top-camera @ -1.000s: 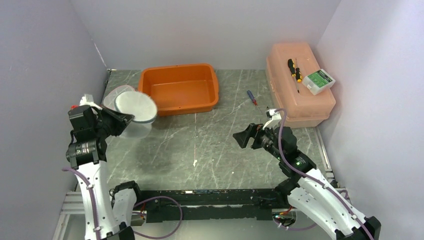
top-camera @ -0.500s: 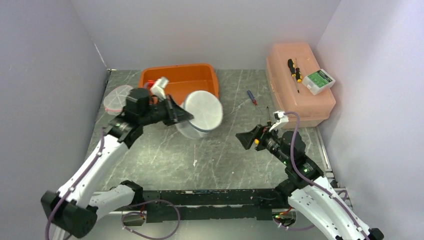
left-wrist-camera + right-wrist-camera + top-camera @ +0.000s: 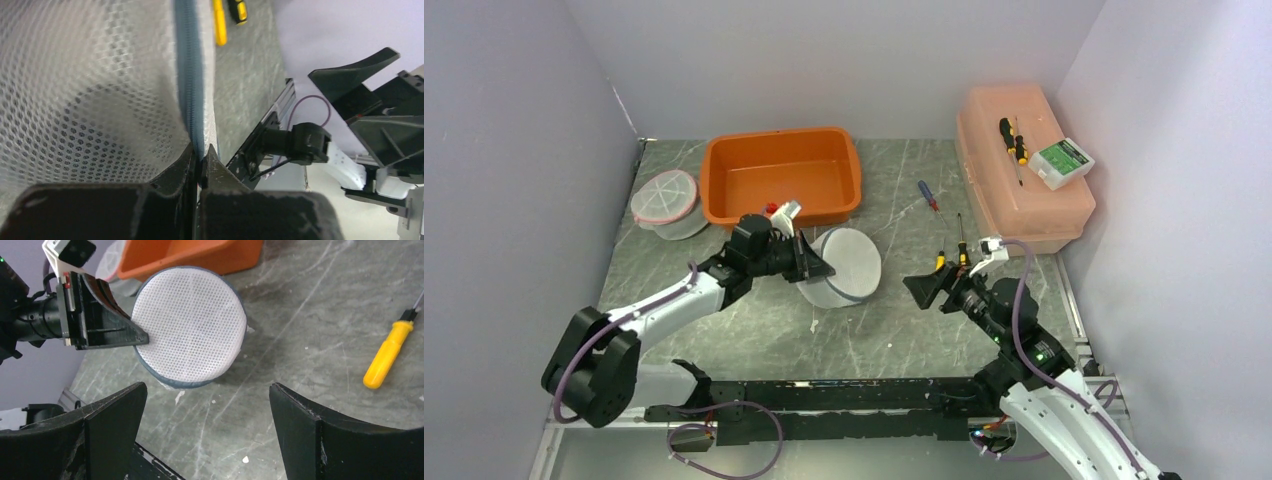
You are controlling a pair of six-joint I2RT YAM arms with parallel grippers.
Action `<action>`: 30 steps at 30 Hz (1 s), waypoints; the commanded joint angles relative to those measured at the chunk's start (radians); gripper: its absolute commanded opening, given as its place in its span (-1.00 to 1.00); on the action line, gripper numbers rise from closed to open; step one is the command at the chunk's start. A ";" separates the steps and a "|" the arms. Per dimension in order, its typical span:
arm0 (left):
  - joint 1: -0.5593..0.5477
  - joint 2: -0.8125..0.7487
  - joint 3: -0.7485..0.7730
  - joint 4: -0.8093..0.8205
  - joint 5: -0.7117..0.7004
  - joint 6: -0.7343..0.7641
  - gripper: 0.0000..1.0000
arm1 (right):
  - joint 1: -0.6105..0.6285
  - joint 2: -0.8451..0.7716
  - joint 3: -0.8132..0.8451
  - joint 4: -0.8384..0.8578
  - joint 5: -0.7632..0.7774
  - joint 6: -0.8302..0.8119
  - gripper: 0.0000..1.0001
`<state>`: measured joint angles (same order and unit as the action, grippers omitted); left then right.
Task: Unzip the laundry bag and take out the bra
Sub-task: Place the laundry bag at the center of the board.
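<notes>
The laundry bag [image 3: 848, 262] is a round white mesh drum with a blue zipper band, tipped so its flat face [image 3: 190, 324] points toward my right arm. My left gripper [image 3: 817, 268] is shut on its rim, and the fingertips pinch the blue zipper band [image 3: 190, 90] in the left wrist view. My right gripper [image 3: 924, 287] stands open a short way to the right of the bag, with only bare table between its fingers [image 3: 115, 410]. The bra is hidden.
An orange tub [image 3: 724, 165] stands behind the bag, and a second round mesh bag [image 3: 664, 198] lies at the back left. A pink box [image 3: 1022, 195] carrying tools stands at the back right. Loose screwdrivers [image 3: 929, 196] [image 3: 387, 357] lie near my right gripper.
My left arm has swung the bag from the far left to the middle of the table and lowered it. My right gripper has drawn back slightly to the right, still open.
</notes>
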<state>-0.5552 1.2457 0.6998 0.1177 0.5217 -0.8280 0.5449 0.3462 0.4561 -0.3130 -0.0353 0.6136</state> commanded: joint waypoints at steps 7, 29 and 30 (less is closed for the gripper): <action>-0.002 -0.022 -0.077 0.102 -0.044 0.014 -0.95 | -0.021 0.176 -0.060 0.189 -0.085 0.032 0.89; 0.000 -0.086 -0.007 -0.164 -0.035 0.151 -0.95 | -0.212 0.856 -0.095 1.093 -0.572 0.135 0.69; -0.001 -0.082 -0.009 -0.152 -0.023 0.151 -0.95 | -0.208 0.876 -0.081 1.094 -0.573 0.130 0.66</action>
<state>-0.5549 1.1557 0.6559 -0.0727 0.4488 -0.7097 0.3267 1.1683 0.2958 0.6682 -0.5598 0.7677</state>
